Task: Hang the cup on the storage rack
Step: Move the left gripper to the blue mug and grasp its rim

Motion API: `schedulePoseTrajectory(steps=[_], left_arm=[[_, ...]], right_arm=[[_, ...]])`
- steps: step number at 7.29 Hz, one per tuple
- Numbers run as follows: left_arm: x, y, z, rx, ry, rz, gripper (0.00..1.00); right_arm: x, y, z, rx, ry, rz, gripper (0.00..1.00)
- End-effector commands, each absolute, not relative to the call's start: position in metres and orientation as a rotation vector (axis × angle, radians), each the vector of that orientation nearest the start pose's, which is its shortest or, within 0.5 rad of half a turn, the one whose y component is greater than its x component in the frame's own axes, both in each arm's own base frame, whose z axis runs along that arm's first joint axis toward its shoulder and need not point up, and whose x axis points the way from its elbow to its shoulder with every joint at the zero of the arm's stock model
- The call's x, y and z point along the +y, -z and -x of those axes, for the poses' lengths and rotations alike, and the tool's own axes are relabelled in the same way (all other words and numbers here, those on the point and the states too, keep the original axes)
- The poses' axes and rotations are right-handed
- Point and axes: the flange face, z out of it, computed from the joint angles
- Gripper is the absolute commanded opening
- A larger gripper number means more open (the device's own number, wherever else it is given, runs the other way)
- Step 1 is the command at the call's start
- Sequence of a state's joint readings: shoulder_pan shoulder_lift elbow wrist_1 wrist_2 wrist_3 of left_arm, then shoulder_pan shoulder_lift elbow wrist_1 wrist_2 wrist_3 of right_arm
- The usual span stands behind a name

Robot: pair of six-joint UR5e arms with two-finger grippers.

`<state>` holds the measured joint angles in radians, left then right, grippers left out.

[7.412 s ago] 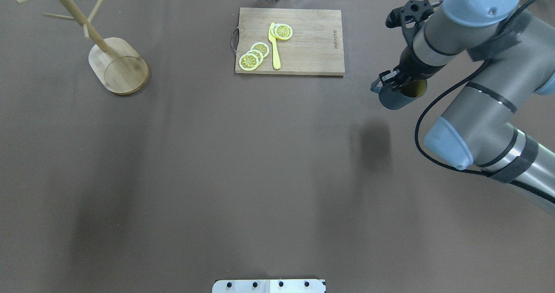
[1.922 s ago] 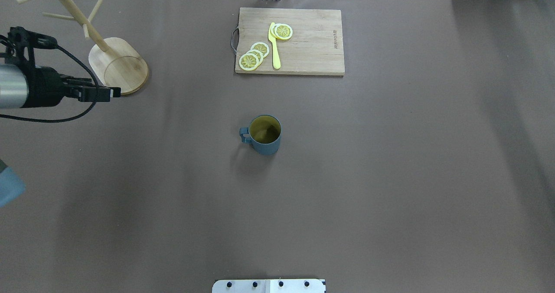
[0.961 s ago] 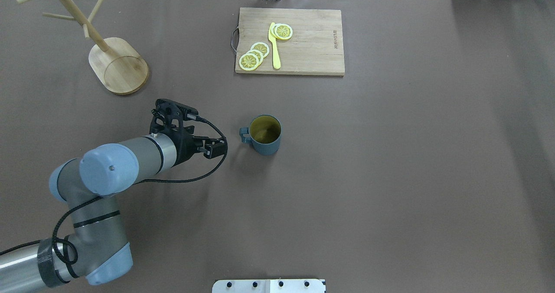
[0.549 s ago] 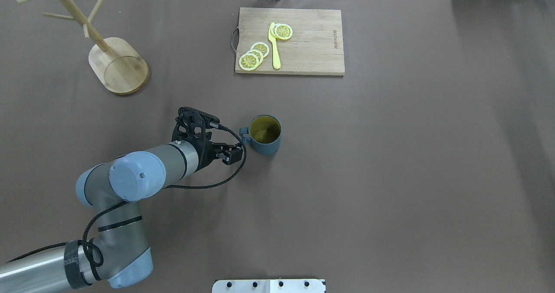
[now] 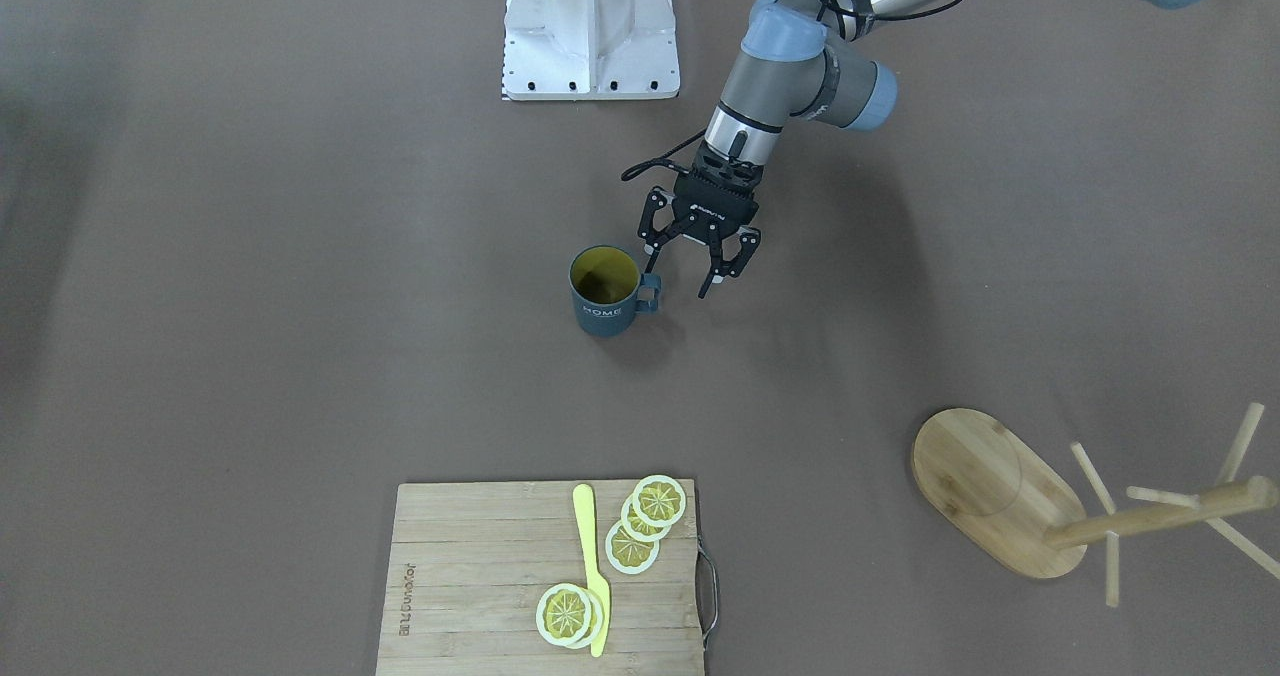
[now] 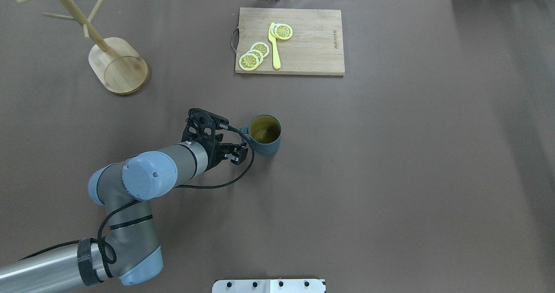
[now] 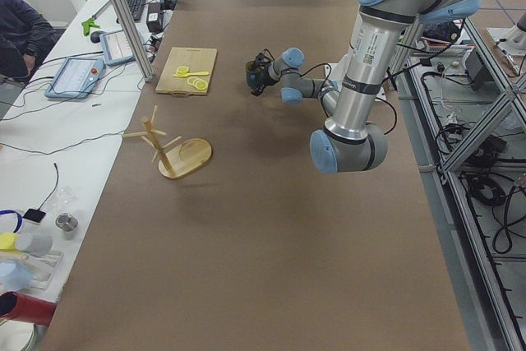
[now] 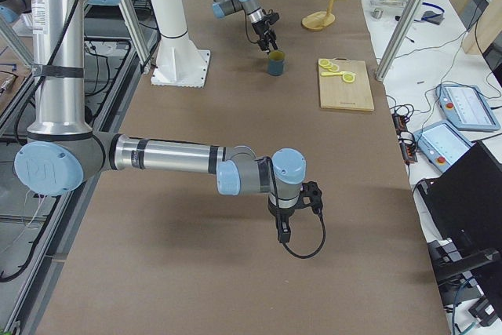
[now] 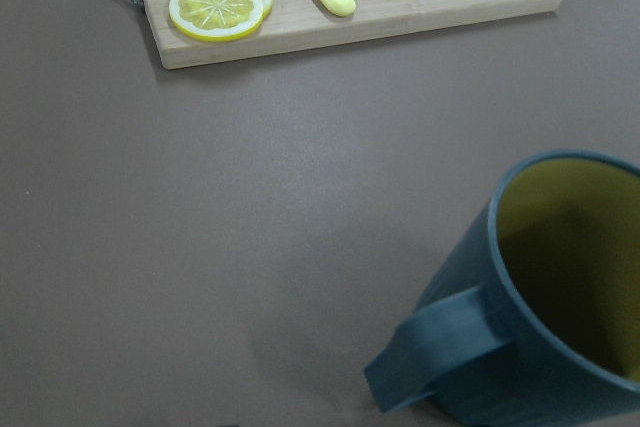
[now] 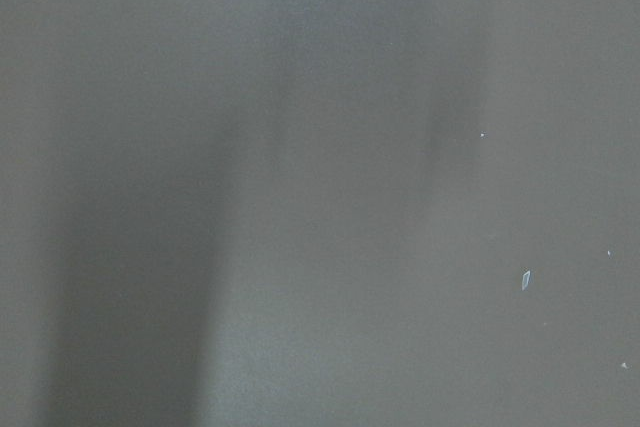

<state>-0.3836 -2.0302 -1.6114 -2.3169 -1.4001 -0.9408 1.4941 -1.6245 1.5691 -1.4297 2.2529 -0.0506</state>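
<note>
The blue-grey cup (image 6: 265,135) stands upright in the middle of the table, yellow inside, with its handle toward my left arm. In the front view it (image 5: 603,302) shows pale lettering. My left gripper (image 5: 690,274) is open and empty, right beside the handle and a little nearer the robot; it also shows in the overhead view (image 6: 242,151). The left wrist view shows the cup (image 9: 545,297) close at the lower right. The bamboo storage rack (image 6: 118,65) stands at the far left with bare pegs. My right gripper (image 8: 283,229) shows only in the exterior right view; I cannot tell whether it is open or shut.
A bamboo cutting board (image 6: 303,46) with lemon slices (image 6: 253,55) and a yellow knife (image 6: 274,46) lies at the far middle, beyond the cup. The robot's base plate (image 6: 269,285) is at the near edge. The right wrist view shows only brown table cloth.
My right gripper held the cup at the right, and then the cup stood in the middle. Over the last second my left arm has moved right, up to the cup's handle.
</note>
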Motion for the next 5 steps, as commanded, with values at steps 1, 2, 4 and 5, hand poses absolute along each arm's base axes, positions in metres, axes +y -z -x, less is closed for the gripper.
schedulePoseTrajectory(steps=[1, 2, 4, 5], left_arm=[[-0.3910, -0.2908, -0.5674, 1.007, -0.110, -0.732, 0.59], [-0.3921, -0.2893, -0.5701, 1.007, -0.112, -0.733, 0.58], [-0.3924, -0.2890, -0.5707, 1.007, -0.112, -0.733, 0.56], [-0.3928, -0.2830, -0.5718, 1.013, -0.111, -0.736, 0.44]], right_arm=[[-0.4789, -0.6762, -0.0339, -0.684, 0.152, -0.075, 1.00], [-0.4791, -0.6756, -0.0340, -0.682, 0.153, -0.077, 1.00], [-0.4804, -0.6756, -0.0339, -0.682, 0.153, -0.077, 1.00], [-0.4804, -0.6756, -0.0339, -0.682, 0.153, -0.077, 1.00]])
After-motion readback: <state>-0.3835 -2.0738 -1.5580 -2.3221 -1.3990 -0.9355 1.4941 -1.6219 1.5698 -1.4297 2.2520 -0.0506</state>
